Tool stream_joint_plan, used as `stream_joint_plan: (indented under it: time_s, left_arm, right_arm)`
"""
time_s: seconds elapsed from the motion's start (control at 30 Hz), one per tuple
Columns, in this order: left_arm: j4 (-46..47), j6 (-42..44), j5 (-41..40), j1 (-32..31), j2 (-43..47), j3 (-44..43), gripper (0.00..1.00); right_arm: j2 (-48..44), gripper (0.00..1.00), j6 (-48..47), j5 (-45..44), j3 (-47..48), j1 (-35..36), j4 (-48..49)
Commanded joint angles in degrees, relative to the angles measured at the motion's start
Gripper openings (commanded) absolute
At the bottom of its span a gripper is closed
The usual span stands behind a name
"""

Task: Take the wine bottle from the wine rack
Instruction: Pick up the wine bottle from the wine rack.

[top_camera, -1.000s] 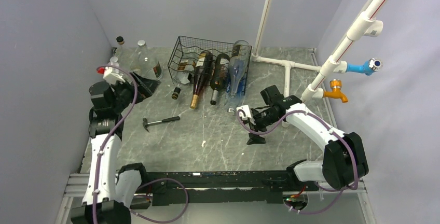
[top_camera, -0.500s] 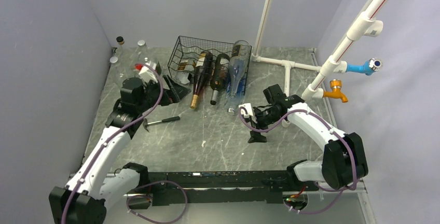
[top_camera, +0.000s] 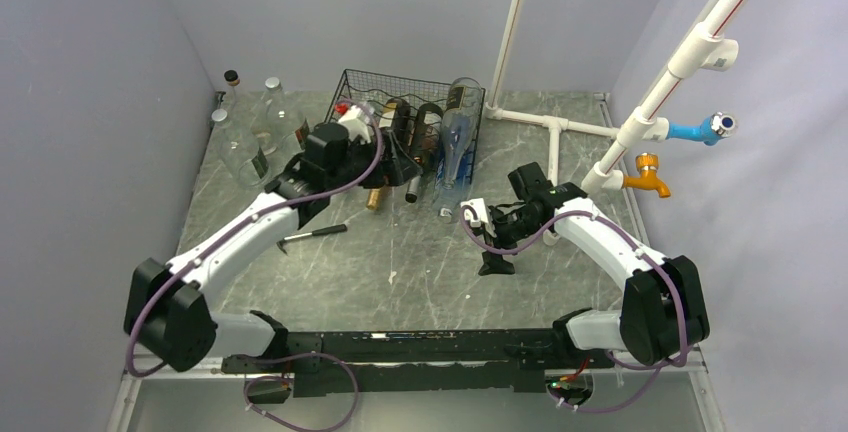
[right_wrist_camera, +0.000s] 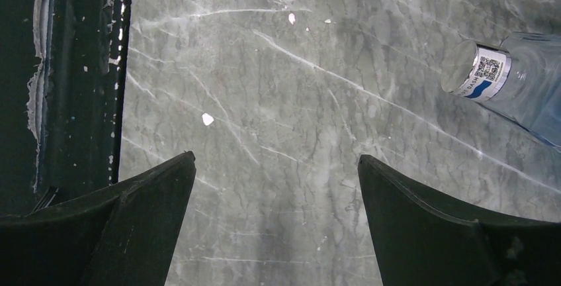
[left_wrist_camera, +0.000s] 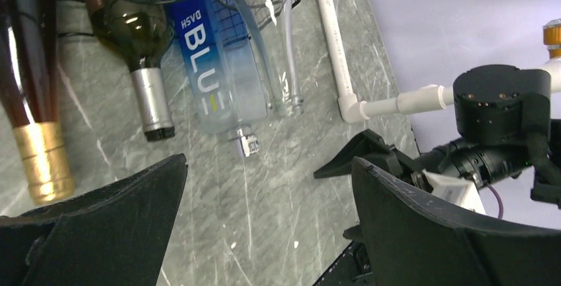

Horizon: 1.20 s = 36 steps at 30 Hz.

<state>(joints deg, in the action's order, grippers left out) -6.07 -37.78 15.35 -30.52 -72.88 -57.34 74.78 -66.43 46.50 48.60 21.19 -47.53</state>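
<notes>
The black wire wine rack stands at the back of the table with several bottles lying in it, necks toward me. In the left wrist view I see a brown wine bottle with gold foil, a dark green wine bottle with a silver capsule, a blue-labelled clear bottle and a plain clear bottle. My left gripper hovers open over the bottle necks in front of the rack, with nothing between its fingers. My right gripper points down at bare table, open and empty.
A small hammer lies left of centre. Clear glass bottles stand at the back left. White pipes with a blue tap and an orange tap run along the right. A capped bottle end lies near my right gripper.
My left arm has swung from the back-left corner rightward to the front of the rack, over the bottle necks. The right arm has hardly moved.
</notes>
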Motion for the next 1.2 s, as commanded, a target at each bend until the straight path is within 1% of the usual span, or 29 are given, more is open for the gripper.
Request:
stream_joint_plan:
  time_s: [0.0,0.23,0.37,0.47,0.6,0.77,0.9,0.93,0.97,1.1,1.13,1.17]
  left_arm:
    - [3.44,1.83,-3.37,-2.83,-5.67,-6.28,0.99]
    - [0.91,3.15,-9.68,-7.08,-14.78,-13.98,1.0]
    - [-0.87,2.94,-14.03,-8.83,-18.54,-17.86,1.0]
    - [-2.14,2.59,-15.17,-9.81,-20.94,-20.25,0.99]
    - [-2.62,2.36,-17.84,-10.64,-23.61,-22.64,0.97]
    - [-2.83,2.7,-18.35,-11.25,-27.14,-25.78,0.93]
    - [-3.75,3.36,-19.9,-11.87,-30.2,-28.6,0.93]
    - [-3.73,3.57,-20.41,-12.17,-30.76,-29.14,0.92]
    - [-3.54,3.74,-20.8,-12.42,-31.38,-29.48,0.89]
    - [-3.33,3.76,-22.14,-13.04,-33.51,-30.95,0.88]
    - [-2.94,3.95,-22.21,-13.14,-33.93,-31.06,0.84]
    - [-2.6,4.04,-22.23,-13.17,-34.3,-31.14,0.83]
  right_arm:
    - [-0.1,0.96,-0.74,0.42,1.24,-0.36,0.5]
    - [0.11,0.96,-0.8,0.0,1.06,-0.68,0.68]
    - [0.37,0.96,-0.81,-0.04,1.06,-0.62,0.68]
    - [0.36,0.96,-0.8,-0.23,1.06,-0.71,0.68]
    - [0.44,0.96,-0.91,-0.3,1.06,-0.95,0.68]
    - [0.46,0.97,-0.89,-0.37,1.06,-1.3,0.68]
    - [0.59,0.97,-0.9,-0.38,1.06,-1.41,0.68]
    - [0.55,0.97,-0.92,-0.36,1.06,-1.51,0.68]
    - [0.52,0.97,-0.89,-0.43,1.06,-1.5,0.68]
    - [0.57,0.97,-1.03,-0.45,1.06,-1.68,0.61]
    - [0.48,0.97,-1.01,-0.5,1.06,-1.76,0.6]
    - [0.53,0.97,-1.06,-0.53,1.06,-1.77,0.59]
